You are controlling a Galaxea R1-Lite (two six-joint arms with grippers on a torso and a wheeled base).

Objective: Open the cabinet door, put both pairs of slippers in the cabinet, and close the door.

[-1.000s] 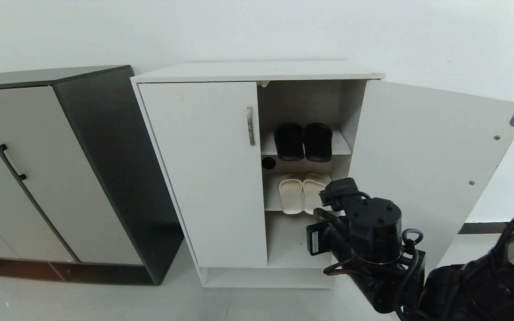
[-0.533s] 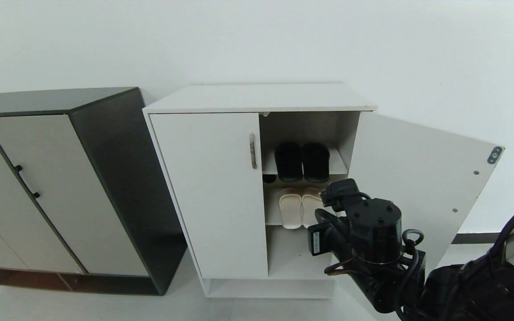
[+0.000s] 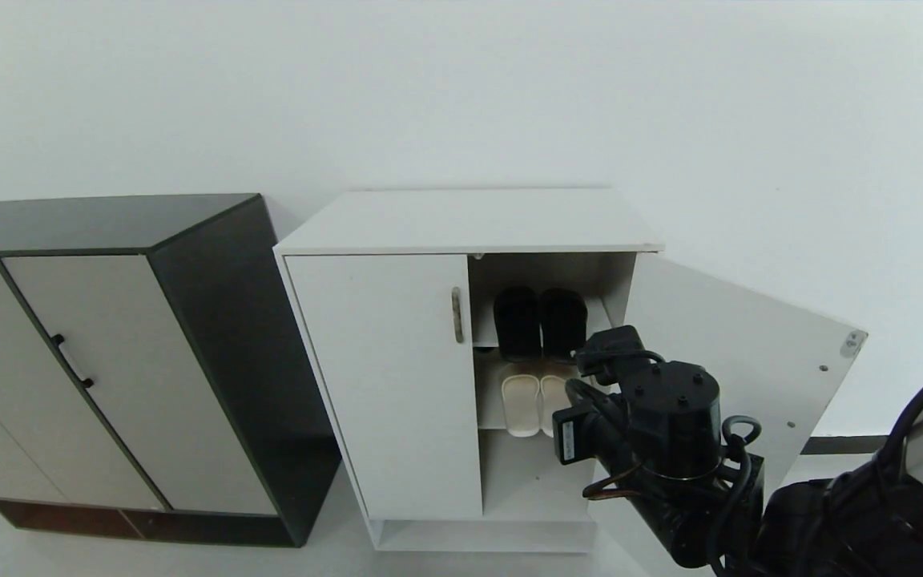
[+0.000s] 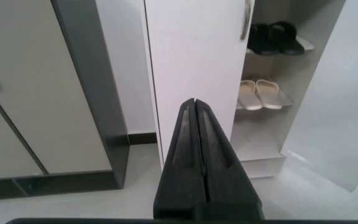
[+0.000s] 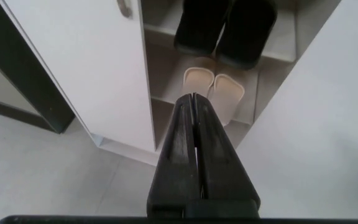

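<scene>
The white cabinet [image 3: 461,220] stands with its right door [image 3: 734,361] swung open and its left door [image 3: 385,377] closed. A black pair of slippers [image 3: 540,320] sits on the upper shelf, and a white pair of slippers [image 3: 530,393] on the shelf below. Both pairs also show in the wrist views: black [image 5: 225,25], [image 4: 275,37]; white [image 5: 213,84], [image 4: 263,93]. My right gripper [image 5: 195,98] is shut and holds nothing, out in front of the open compartment. My left gripper [image 4: 194,101] is shut and holds nothing, farther back, facing the closed left door.
A dark cabinet [image 3: 109,361] with light doors stands close on the left of the white one. The open right door juts out toward my right arm [image 3: 662,433]. Bare floor [image 4: 129,205] lies in front of both cabinets.
The whole head picture has shifted: the cabinets now look smaller and lower, so the camera has risen. Slippers, doors and my right arm keep their places.
</scene>
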